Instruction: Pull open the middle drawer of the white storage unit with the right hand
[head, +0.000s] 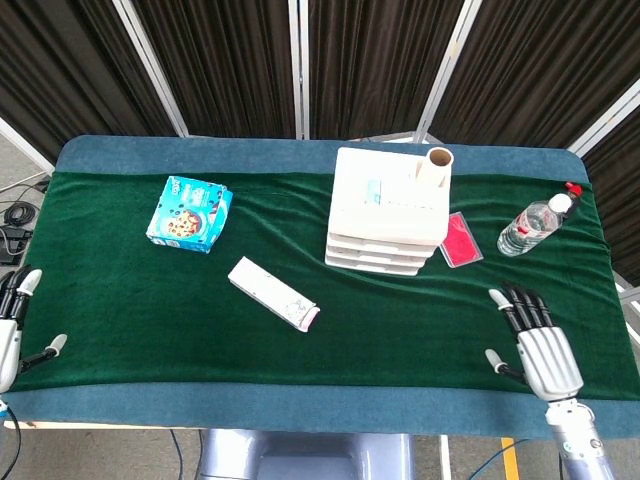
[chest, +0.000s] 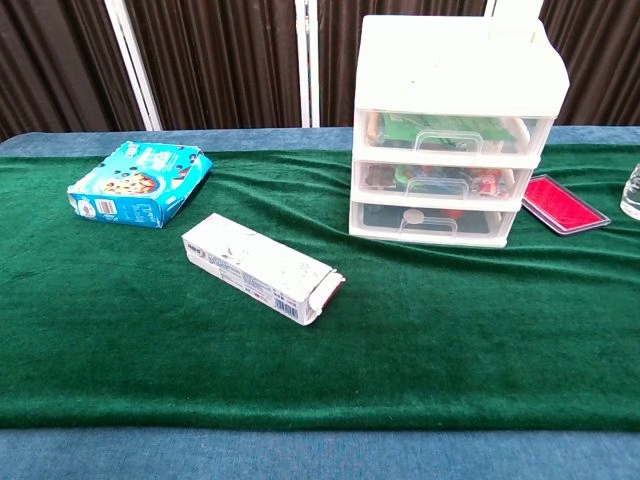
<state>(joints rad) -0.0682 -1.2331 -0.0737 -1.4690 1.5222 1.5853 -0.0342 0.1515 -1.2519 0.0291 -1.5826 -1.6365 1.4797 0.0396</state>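
Right hand (head: 537, 345) over the tabletop's near right corner, fingers spread, empty. Left hand (head: 10, 325) at near left edge, fingers apart, empty.

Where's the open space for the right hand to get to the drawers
Bare green cloth runs from the right hand to the front of the white storage unit. Tighter on its right: red case, then water bottle. The white carton lies left of that path.

Storage unit (head: 388, 210) mid-table, cookie box (head: 189, 214) far left, carton (head: 273, 293) between, nearer.
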